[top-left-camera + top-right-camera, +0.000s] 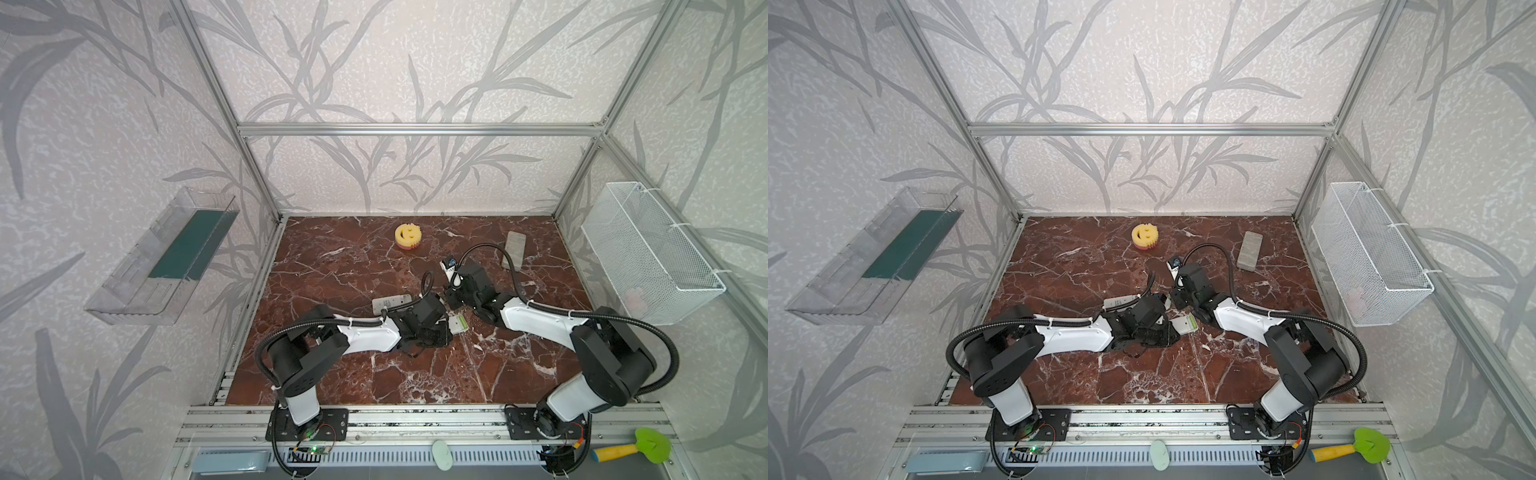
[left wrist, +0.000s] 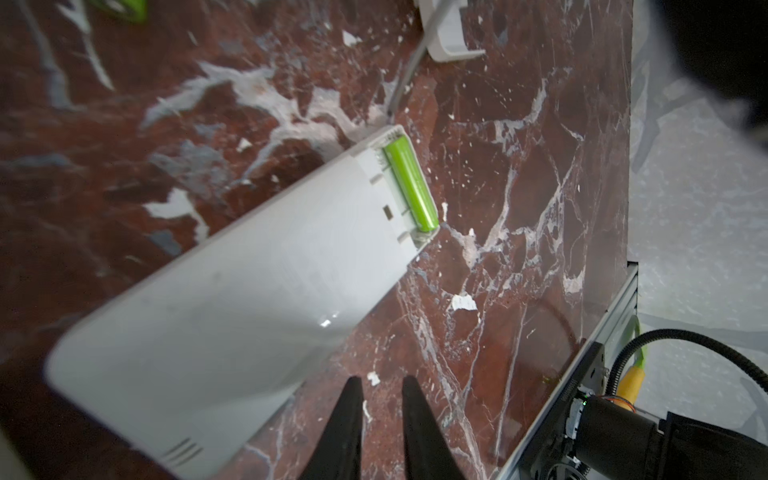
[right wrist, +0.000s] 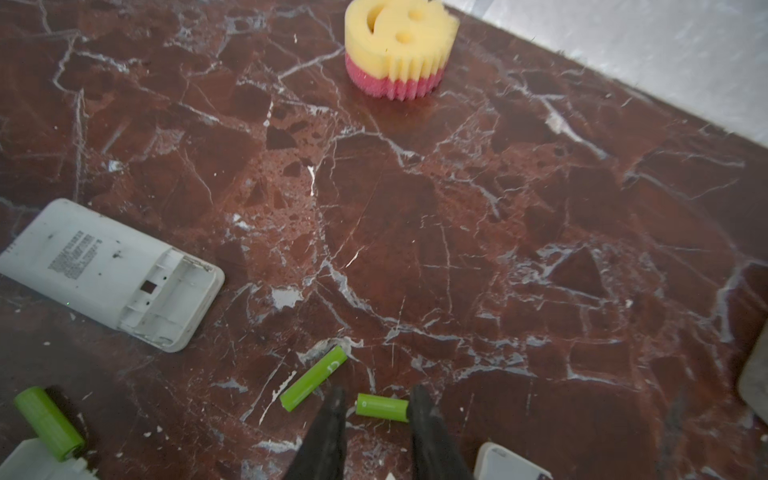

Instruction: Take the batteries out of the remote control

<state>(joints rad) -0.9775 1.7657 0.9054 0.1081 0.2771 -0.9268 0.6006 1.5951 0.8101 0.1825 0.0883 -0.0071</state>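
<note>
A white remote control (image 2: 232, 316) lies back up under my left gripper (image 2: 382, 380), which is open with nothing between its fingers. One lime-green battery (image 2: 410, 185) sits in its uncovered bay at the far end; this remote (image 1: 457, 324) also shows in a top view. A second remote (image 3: 112, 270) lies with its bay empty. My right gripper (image 3: 377, 392) is open. A loose battery (image 3: 382, 407) lies on the table across the gap between its fingertips. Another battery (image 3: 313, 379) lies just beside it.
A yellow and pink smiley sponge (image 1: 408, 237) stands at the back, and a grey block (image 1: 514, 249) at the back right. A small white cover (image 3: 511, 463) lies close to my right gripper. A wire basket (image 1: 648, 253) hangs on the right wall, a clear shelf (image 1: 166, 257) on the left.
</note>
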